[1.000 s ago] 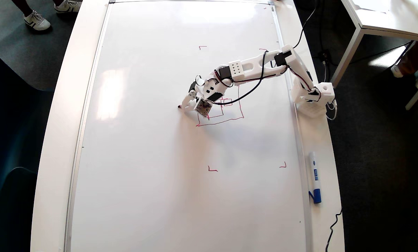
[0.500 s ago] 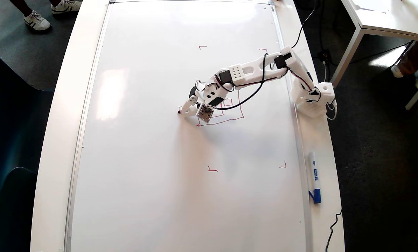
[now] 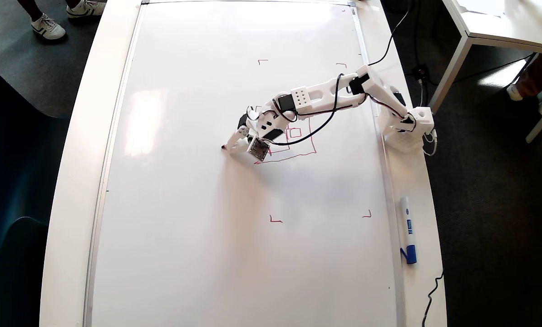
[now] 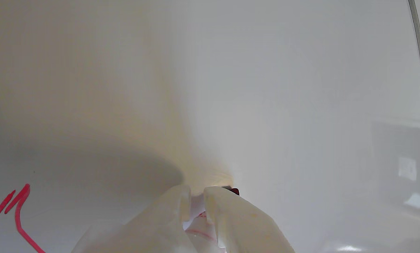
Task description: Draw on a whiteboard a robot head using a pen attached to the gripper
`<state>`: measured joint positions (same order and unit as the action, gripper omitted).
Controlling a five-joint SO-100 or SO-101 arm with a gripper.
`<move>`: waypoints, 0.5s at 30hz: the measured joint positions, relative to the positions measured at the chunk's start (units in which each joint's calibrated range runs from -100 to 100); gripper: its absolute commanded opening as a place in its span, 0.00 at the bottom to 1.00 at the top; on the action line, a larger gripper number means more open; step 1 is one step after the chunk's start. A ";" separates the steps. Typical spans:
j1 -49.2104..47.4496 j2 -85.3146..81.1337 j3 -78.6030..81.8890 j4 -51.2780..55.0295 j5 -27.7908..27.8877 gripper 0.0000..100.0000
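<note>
Whiteboard (image 3: 184,204) under pen (image 3: 225,147) tip, left of robot head (image 3: 293,143).

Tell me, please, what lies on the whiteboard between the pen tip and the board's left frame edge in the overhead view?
Nothing: in the overhead view, bare whiteboard runs from the pen tip to the left frame.

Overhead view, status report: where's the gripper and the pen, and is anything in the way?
Gripper shut on pen, tip left of the robot head. Whiteboard around the tip bare. Blue-capped marker off the board, not in the way.
</note>
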<state>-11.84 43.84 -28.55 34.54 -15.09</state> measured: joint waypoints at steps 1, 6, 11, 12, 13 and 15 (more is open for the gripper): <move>0.08 0.00 0.00 0.00 0.00 0.01; 1.96 0.00 -0.27 1.86 0.00 0.01; 3.70 0.00 -0.46 2.62 0.00 0.01; 4.00 0.00 -0.46 2.62 0.00 0.01; 4.00 0.00 -0.46 2.62 0.00 0.01; 4.22 0.00 -0.46 2.62 0.00 0.01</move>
<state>-7.62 43.84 -29.01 37.16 -15.09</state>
